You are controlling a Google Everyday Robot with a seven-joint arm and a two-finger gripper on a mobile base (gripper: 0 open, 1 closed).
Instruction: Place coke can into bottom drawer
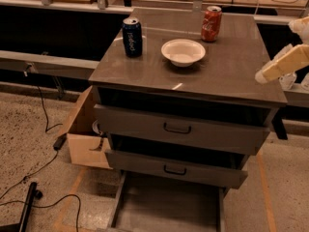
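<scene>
The red coke can [211,23] stands upright at the back right of the grey cabinet top [231,71]. The bottom drawer [169,207] is pulled out at the lower edge of the view, a shallow grey tray with nothing in it. My gripper [282,64] comes in from the right edge, a cream-coloured finger hovering over the cabinet's right front corner, well to the right of and nearer than the can. It holds nothing that I can see.
A dark blue can [132,37] stands at the back left of the top, a white bowl [183,51] in the middle. Two upper drawers [178,129] with dark handles stand slightly open. A cardboard box [84,134] sits left of the cabinet; cables lie on the floor.
</scene>
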